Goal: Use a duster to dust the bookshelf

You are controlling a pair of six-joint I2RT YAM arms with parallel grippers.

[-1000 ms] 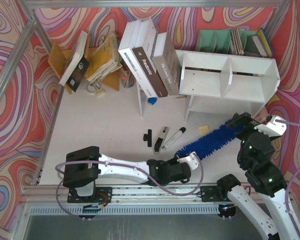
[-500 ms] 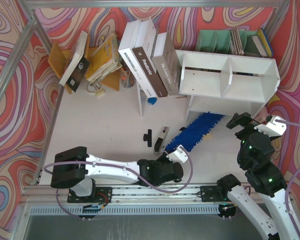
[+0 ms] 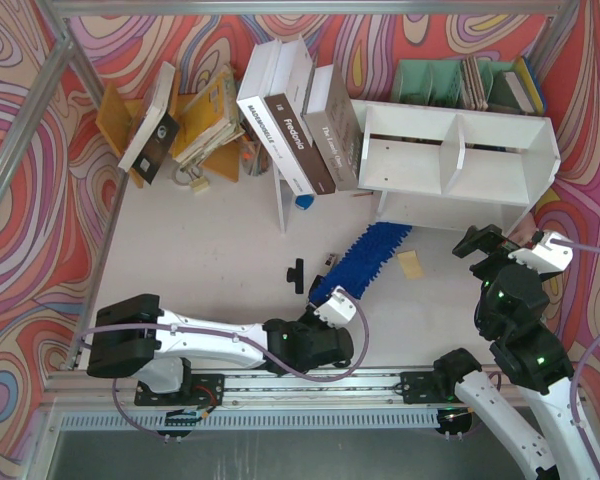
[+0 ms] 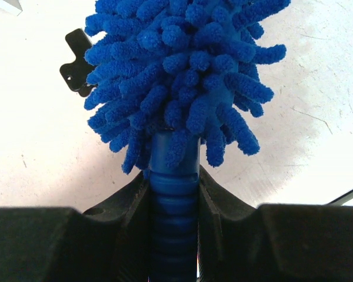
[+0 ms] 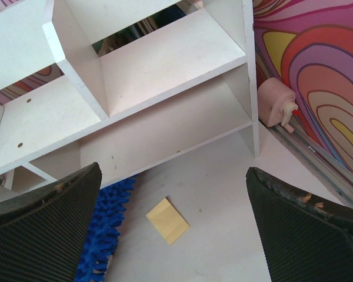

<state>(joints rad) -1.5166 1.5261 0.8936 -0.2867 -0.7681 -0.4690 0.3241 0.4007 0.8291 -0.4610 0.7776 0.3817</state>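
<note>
Pale worktop (image 3: 210, 250) carries the bookshelf (image 3: 458, 150) at its far right corner; the left gripper (image 4: 174, 188) is clamped on the handle of the duster (image 3: 368, 255) near the front edge, its fluffy head at the bookshelf's base; the right gripper (image 5: 173, 176) gapes wide, empty.

Robotics lab test cell, not a home. A white bookshelf (image 3: 460, 150) stands on a white table (image 3: 210, 240), boxed in by an aluminium frame (image 3: 280, 8) and swirl-printed backdrop walls (image 3: 20, 280). In front of the bookshelf, two robot arms (image 3: 220, 340) are bolted to a metal rail (image 3: 380, 381).
</note>
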